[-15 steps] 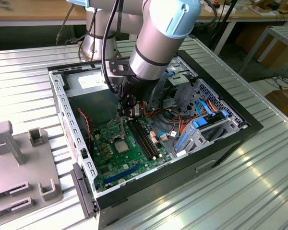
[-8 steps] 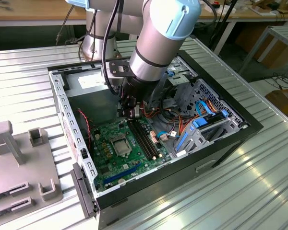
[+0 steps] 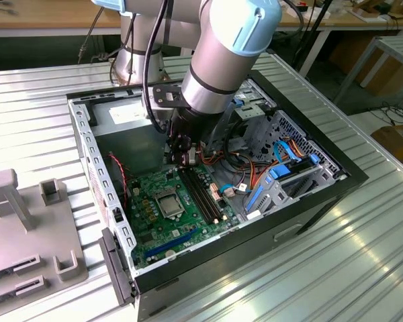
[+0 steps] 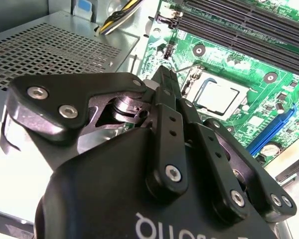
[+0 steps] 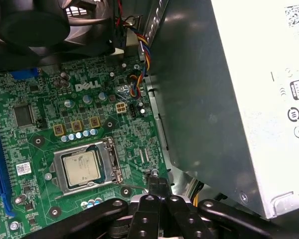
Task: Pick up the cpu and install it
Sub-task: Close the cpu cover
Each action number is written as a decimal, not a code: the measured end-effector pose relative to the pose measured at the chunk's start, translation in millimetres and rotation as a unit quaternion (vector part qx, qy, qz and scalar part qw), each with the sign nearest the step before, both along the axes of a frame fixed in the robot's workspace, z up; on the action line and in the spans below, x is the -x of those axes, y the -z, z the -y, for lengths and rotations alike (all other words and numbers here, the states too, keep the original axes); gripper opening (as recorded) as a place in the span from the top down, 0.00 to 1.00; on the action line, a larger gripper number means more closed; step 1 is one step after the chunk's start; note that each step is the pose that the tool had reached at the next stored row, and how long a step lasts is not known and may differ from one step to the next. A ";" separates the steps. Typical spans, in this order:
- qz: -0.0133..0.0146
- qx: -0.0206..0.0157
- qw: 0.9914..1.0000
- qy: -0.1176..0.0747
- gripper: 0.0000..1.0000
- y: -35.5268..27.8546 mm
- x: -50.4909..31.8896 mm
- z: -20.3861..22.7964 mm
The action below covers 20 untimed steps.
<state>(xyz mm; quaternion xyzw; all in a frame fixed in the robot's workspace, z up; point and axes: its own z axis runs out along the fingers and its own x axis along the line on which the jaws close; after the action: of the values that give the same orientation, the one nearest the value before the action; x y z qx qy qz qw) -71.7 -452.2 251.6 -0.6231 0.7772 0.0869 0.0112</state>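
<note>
My gripper (image 5: 157, 183) hung over the motherboard's (image 5: 45, 124) edge by the power supply (image 5: 229, 99); the cpu (image 5: 82, 167) lay in its socket (image 5: 60, 175) mid-board.

My ribbed metal counter (image 3: 363, 268) carried an open computer case (image 3: 255, 235) and, beside it, a grey fixture (image 3: 27, 231).

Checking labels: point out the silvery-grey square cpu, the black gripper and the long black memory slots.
silvery-grey square cpu (image 5: 81, 167): first wrist view, middle of top.
black gripper (image 4: 164, 73): second wrist view, between its fingertips.
long black memory slots (image 4: 239, 22): second wrist view, slot body.
</note>
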 end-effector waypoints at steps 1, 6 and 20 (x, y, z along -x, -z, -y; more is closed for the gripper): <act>0.000 0.000 1.000 0.000 0.89 0.0 0.0 0.1; 0.000 0.000 1.000 0.000 0.89 0.0 0.0 0.4; 0.000 0.004 1.000 -0.002 0.89 0.0 1.0 18.3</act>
<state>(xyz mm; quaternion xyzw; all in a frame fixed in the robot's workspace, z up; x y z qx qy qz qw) -72.8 -470.5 251.6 -0.6244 0.7765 0.0845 0.0085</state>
